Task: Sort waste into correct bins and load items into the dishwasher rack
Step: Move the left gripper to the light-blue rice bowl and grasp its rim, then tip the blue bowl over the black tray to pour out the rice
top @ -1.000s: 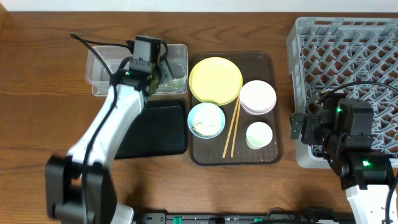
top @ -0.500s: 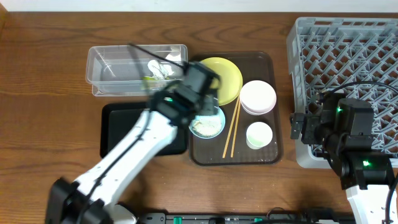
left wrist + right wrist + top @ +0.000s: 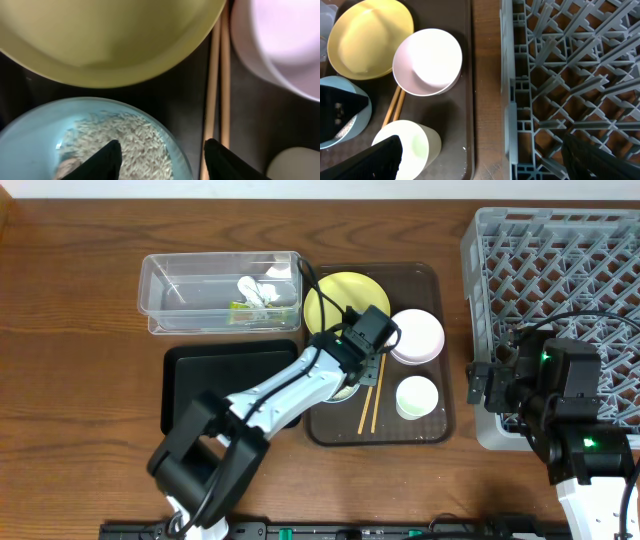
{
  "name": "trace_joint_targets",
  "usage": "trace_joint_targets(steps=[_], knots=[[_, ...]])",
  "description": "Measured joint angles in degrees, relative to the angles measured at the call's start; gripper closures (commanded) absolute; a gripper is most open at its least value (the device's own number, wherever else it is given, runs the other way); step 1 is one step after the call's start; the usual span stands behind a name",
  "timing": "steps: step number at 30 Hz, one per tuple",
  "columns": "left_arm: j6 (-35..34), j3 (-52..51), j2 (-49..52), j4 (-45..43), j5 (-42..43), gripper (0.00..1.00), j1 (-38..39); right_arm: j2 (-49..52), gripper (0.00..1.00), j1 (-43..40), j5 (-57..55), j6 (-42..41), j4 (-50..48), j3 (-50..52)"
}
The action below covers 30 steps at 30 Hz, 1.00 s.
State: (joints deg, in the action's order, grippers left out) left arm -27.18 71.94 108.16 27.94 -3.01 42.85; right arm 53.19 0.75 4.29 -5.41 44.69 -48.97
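Currently the left gripper (image 3: 162, 150) holds its jaws open astride the 3 o'clock rim of the light blue bowl (image 3: 27, 135); the chopsticks (image 3: 212, 90) run 12-to-6 just outside.

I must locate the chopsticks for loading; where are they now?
In the overhead view, the chopsticks lie on the brown tray, between the light blue bowl and the white cup.
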Motion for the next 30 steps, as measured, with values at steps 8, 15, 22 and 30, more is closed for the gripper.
trace_joint_targets(steps=[8, 15, 22, 30], knots=[[-0.2, 0.0, 3.61, 0.09, 0.04, 0.71, 1.29, 0.0, 0.01, 0.0, 0.0, 0.0, 0.04, 0.0], [-0.15, 0.0, 3.91, 0.22, 0.48, 0.9, 2.01, 0.0, 0.01, 0.0, 0.0, 0.0, 0.09, 0.0], [0.13, 0.0, -0.2, 4.13, 0.31, 0.94, 2.21, 0.0, 0.01, 0.0, 0.0, 0.0, 0.11, 0.0], [0.02, 0.0, -11.15, 9.64, 5.68, 0.94, 0.87, 0.0, 0.01, 0.0, 0.0, 0.0, 0.11, 0.0]])
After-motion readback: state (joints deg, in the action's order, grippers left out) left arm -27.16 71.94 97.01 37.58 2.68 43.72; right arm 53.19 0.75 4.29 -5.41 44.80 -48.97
